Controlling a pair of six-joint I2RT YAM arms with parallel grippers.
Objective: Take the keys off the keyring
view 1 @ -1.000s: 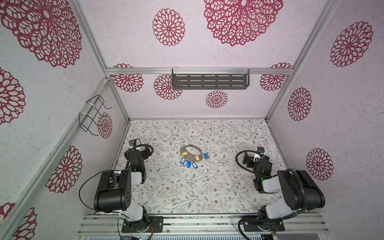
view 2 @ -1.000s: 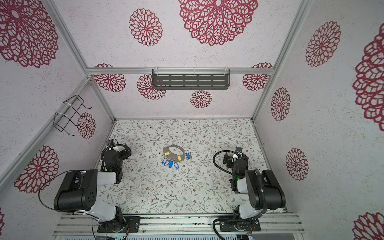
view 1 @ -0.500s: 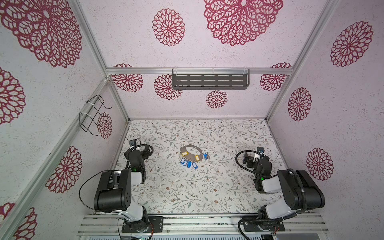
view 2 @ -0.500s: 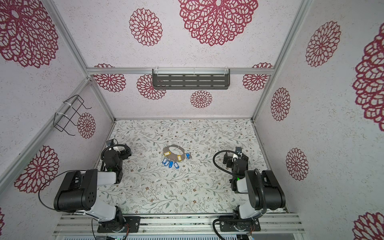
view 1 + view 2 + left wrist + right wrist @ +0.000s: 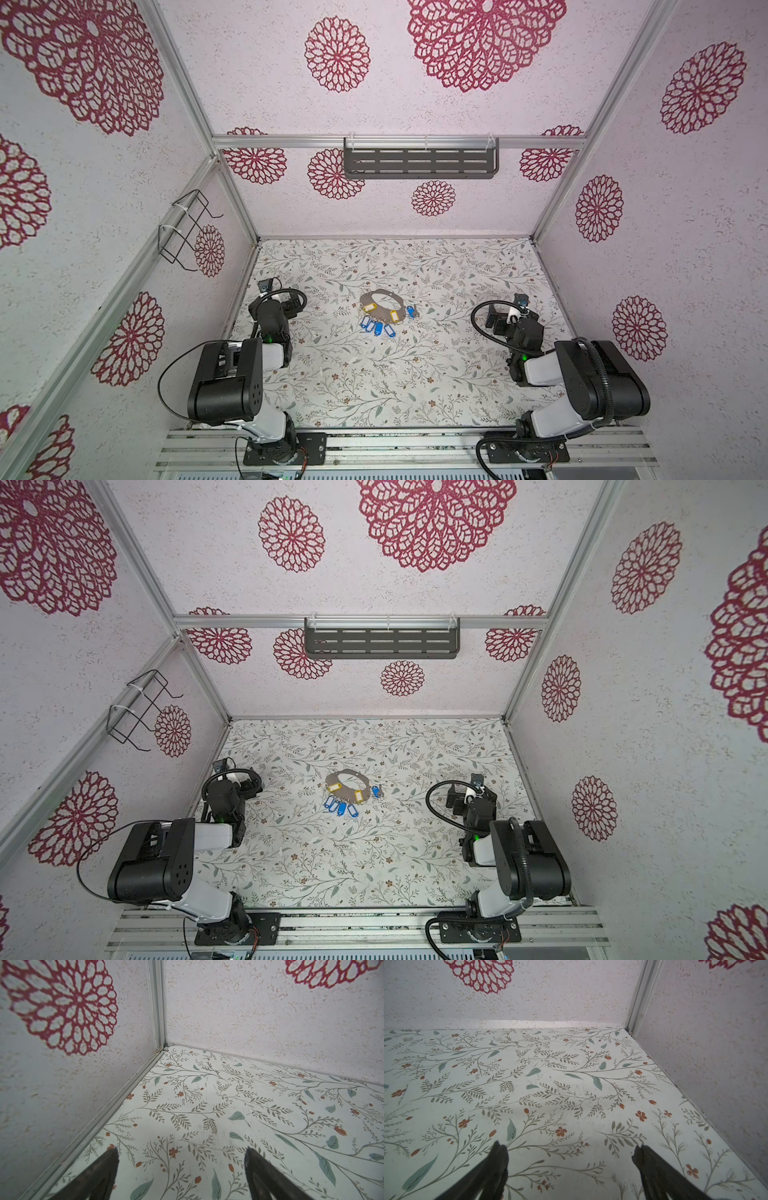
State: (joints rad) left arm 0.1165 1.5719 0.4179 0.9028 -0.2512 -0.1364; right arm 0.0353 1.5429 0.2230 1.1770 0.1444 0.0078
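The keyring (image 5: pixel 365 298), a flat grey metal plate, lies mid-table on the floral tabletop (image 5: pixel 374 382), with the keys (image 5: pixel 378 328) and their blue and yellow tags fanned along its near rim. These parts are judged stiff, light and slippery. A plastic tag offers the surest hold, with the plate pinned at its far rim. The left gripper (image 5: pixel 180 1153) and right gripper (image 5: pixel 569 1149) stand spread wide and empty, one at each side, well apart from the ring.

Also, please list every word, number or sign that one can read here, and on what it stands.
No text can be read.
The label tags on the keys, at the keyring, are too small to show any writing.
Nothing else in view bears lettering.
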